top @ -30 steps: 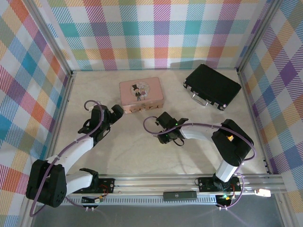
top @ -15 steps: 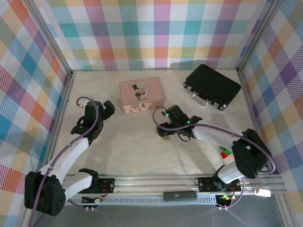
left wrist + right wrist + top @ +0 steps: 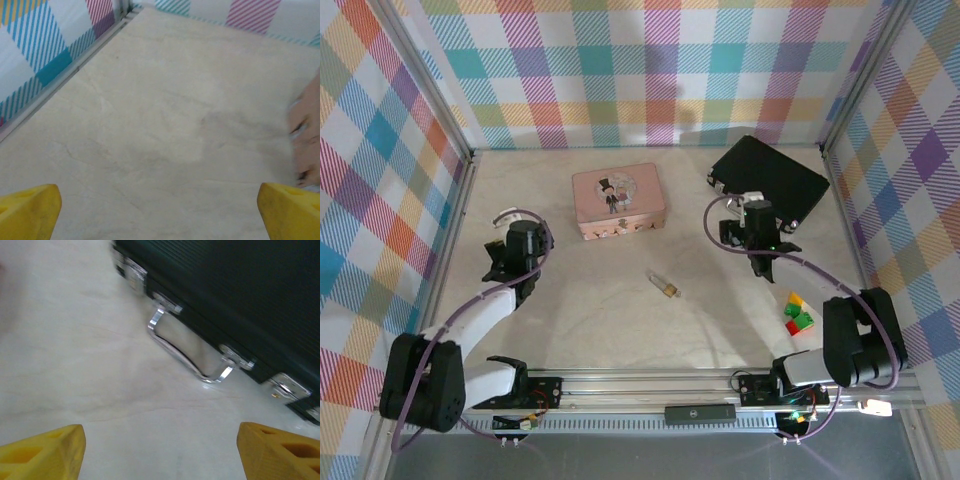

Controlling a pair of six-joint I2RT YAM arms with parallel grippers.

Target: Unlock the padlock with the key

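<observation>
Top external: padlock [image 3: 666, 287] between, well apart from, left fingers [image 3: 27, 210], right fingers [image 3: 280, 447]; both spread, empty.

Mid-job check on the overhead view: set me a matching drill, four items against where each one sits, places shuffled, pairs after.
Things:
1. padlock
2. pink box
3. black case
4. coloured cube

Places:
A. far right corner
B. near right side
C. centre, lying alone
D. far side, left of the black case

Pairs: 1-C; 2-D; 3-A; 4-B
</observation>
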